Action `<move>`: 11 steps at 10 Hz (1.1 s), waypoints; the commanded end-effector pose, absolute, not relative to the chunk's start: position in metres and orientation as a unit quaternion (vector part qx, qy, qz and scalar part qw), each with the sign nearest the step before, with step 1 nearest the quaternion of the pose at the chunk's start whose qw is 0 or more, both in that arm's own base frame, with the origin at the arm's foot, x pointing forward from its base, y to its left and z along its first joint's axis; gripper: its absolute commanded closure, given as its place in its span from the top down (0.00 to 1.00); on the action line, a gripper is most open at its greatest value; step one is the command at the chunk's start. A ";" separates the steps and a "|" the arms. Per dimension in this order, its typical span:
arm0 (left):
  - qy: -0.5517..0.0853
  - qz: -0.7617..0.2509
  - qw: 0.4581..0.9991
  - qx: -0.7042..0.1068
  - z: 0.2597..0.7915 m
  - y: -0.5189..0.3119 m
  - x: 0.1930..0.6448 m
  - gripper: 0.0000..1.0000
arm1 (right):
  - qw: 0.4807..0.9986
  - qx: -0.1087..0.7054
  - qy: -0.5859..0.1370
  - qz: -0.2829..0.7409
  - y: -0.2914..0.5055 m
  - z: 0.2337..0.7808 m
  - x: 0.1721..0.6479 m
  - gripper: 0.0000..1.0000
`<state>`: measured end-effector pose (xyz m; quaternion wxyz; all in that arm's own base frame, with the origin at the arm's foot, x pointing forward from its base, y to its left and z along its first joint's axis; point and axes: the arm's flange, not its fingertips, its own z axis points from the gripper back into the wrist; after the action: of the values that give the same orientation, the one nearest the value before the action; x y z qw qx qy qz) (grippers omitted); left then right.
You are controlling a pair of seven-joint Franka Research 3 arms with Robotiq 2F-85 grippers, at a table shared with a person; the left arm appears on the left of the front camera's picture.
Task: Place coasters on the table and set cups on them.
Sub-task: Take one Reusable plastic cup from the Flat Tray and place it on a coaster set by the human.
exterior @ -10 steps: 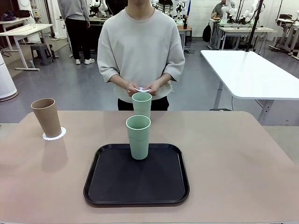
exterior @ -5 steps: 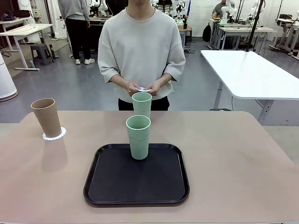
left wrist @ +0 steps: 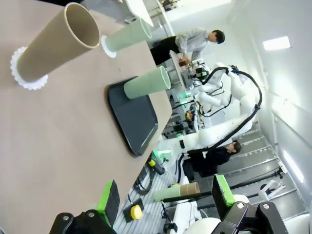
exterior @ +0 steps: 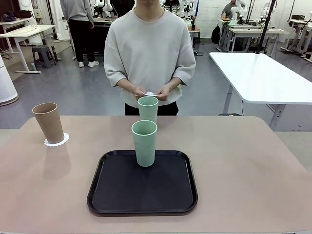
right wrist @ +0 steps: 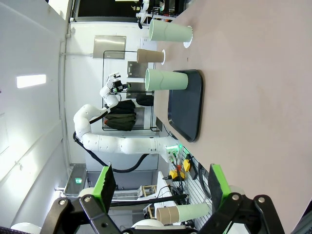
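A tan cup [exterior: 48, 123] stands on a lacy white coaster [exterior: 56, 140] at the table's [exterior: 243, 161] far left. One mint cup [exterior: 145, 143] stands on the black tray [exterior: 141, 195]. Behind it a second mint cup [exterior: 147, 109] stands on the table; the left wrist view shows this cup [left wrist: 127, 35] on its own coaster [left wrist: 105, 46]. The person across the table holds another coaster [exterior: 150, 93] in both hands at waist height. My left gripper [left wrist: 165, 200] is open and holds nothing, well back from the cups. Likewise my right gripper [right wrist: 162, 184] is open, holding nothing.
The tray sits in the middle of the table towards my side. A white table [exterior: 258, 73] stands off to the far right behind the person. Other people and tables are farther back in the room.
The person has shifted a little to the right, still holding the coaster. The cups and tray have not moved.
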<state>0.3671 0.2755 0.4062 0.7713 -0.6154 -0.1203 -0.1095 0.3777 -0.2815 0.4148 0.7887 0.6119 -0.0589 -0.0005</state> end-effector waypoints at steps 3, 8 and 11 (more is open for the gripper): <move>-0.123 -0.106 0.771 -0.616 0.406 0.276 0.363 1.00 | 0.787 0.614 -0.065 -0.004 -0.281 0.415 0.380 1.00; -0.123 -0.106 0.771 -0.616 0.406 0.276 0.363 1.00 | 0.787 0.614 -0.065 -0.004 -0.281 0.415 0.380 1.00; -0.123 -0.106 0.771 -0.616 0.406 0.276 0.363 1.00 | 0.787 0.614 -0.065 -0.004 -0.281 0.415 0.380 1.00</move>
<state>0.3655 0.2765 0.4051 0.7708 -0.6163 -0.1211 -0.1072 0.3777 -0.2815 0.4148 0.7887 0.6119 -0.0589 -0.0005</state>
